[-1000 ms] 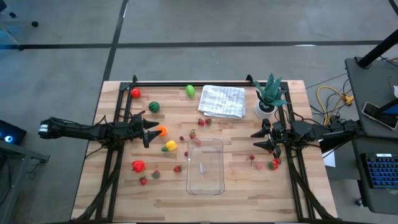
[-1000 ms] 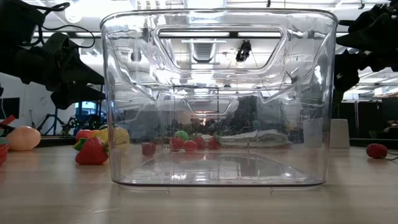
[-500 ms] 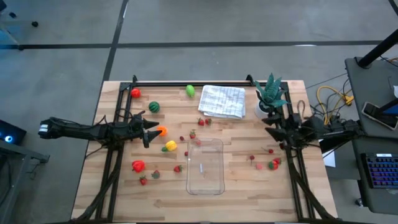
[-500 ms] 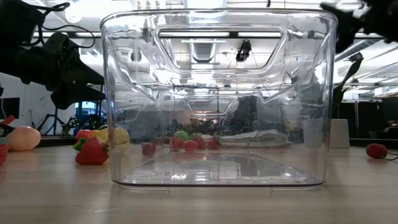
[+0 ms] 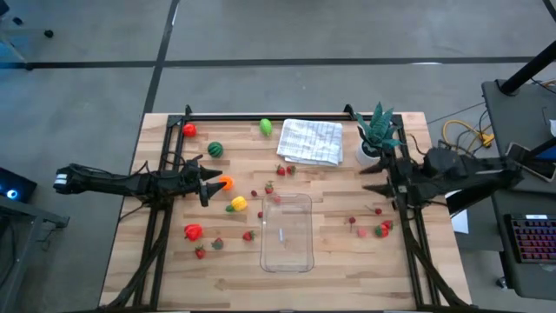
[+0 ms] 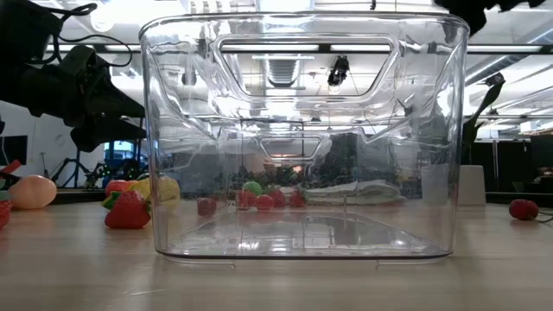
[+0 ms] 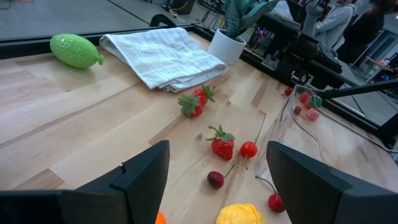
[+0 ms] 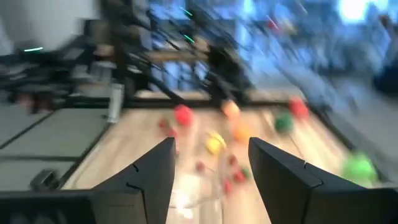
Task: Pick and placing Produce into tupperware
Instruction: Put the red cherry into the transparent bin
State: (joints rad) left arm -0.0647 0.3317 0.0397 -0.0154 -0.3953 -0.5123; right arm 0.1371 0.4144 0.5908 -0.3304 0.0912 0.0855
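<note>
The left end effector (image 5: 211, 184) hovers over the desk (image 5: 174, 269) with its fingers apart, grasping nothing, just beside an orange fruit (image 5: 226, 183). The tupperware (image 5: 287, 231) sits mid-desk, apparently empty, with produce scattered around it. The right end effector (image 5: 375, 178) hangs near the potted plant (image 5: 376, 132), fingers parted and empty.

A clear rectangular plastic tupperware (image 5: 287, 231) with rounded corners stands upright and open on the wooden counter (image 5: 174, 269), nothing in it. Small toy produce lies scattered around it: a striped dark-green melon (image 5: 215, 149), a lime-green fruit (image 5: 266, 127), a yellow piece (image 5: 238, 203), red pieces (image 5: 193, 231) and tiny strawberries (image 7: 222, 143) (stalks green).
</note>
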